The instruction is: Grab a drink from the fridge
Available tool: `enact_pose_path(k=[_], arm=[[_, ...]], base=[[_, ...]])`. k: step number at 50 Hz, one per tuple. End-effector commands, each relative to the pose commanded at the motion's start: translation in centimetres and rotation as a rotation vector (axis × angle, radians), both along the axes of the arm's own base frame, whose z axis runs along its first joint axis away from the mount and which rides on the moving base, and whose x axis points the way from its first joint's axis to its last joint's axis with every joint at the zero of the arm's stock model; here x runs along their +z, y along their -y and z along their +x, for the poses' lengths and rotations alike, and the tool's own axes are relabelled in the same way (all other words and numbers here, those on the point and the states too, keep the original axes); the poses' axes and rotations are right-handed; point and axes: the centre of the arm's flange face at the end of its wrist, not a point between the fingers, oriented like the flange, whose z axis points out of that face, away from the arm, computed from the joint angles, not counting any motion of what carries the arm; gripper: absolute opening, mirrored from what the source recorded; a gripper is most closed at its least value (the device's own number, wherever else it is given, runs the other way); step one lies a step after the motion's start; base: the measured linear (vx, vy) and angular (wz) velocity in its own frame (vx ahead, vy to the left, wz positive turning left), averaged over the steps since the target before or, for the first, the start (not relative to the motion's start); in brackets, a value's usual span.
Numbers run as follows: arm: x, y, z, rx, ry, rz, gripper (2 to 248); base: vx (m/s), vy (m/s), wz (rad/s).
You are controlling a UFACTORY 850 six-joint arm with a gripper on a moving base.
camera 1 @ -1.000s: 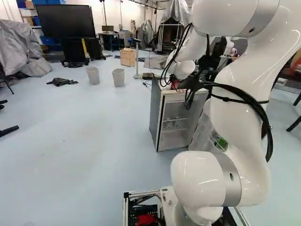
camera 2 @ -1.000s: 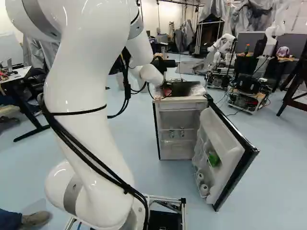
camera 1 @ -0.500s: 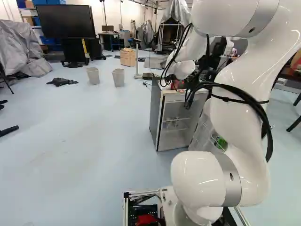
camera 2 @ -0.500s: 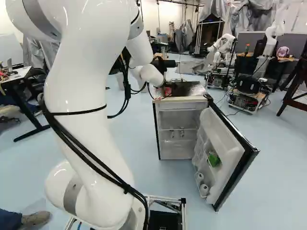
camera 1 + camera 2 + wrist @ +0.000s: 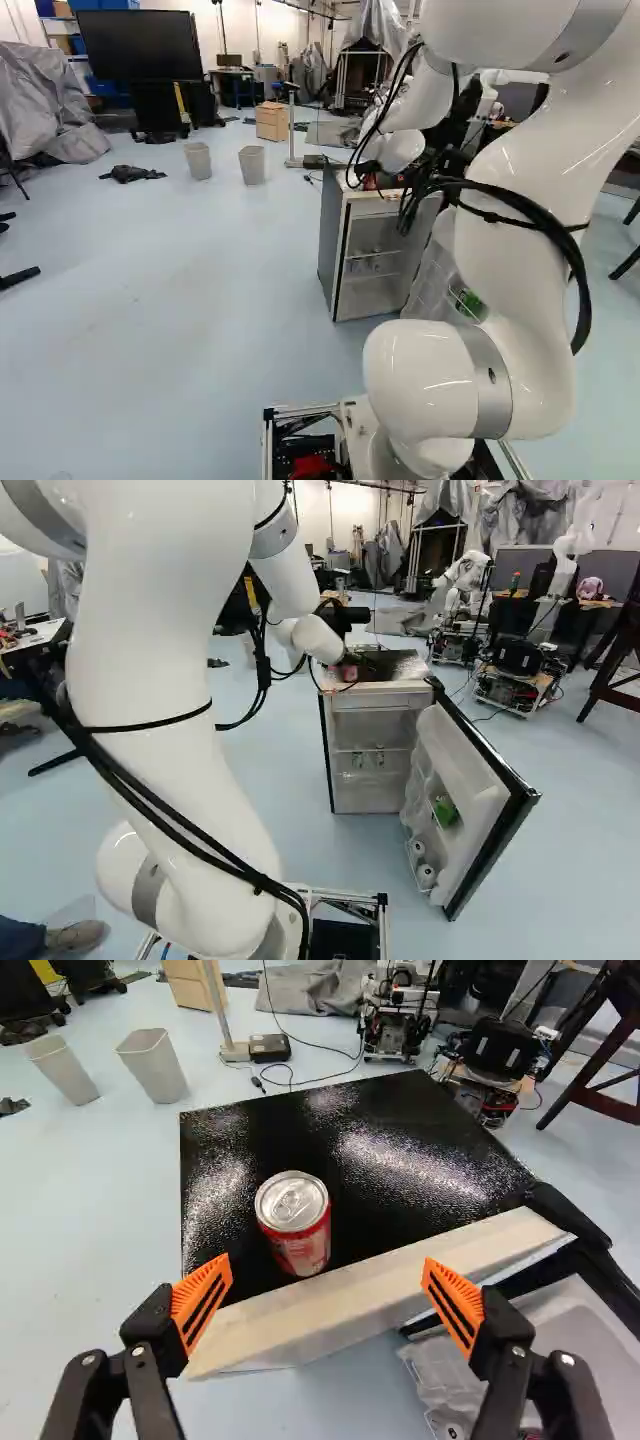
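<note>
“How is the gripper (image 5: 362,661) standing, please?”

“Its two fingers are standing wide apart, gripping nothing. One red can (image 5: 294,1226) is standing upright on the fridge top (image 5: 430,1175), at eleven o'clock ahead (pale print is showing).”

“And the others?”

“Two small cans (image 5: 357,761) are standing inside the fridge (image 5: 352,726). One door (image 5: 488,780) is hanging open, at four o'clock from the gripper.”
</note>
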Motion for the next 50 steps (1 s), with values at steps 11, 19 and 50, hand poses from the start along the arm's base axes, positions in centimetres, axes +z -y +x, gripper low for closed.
enact_pose_path(k=[11,19,50], arm=[[0.1,1.4,-1.5,-0.031,-0.002,0.001,247],[0.8,2.5,-2.3,-0.056,0.009,-0.002,247],[3.8,7.0,-5.3,-0.179,0.015,0.036,247]], base=[[0.0,0.0,0.0],[0.0,0.0,0.0],[0.0,0.0,0.0]])
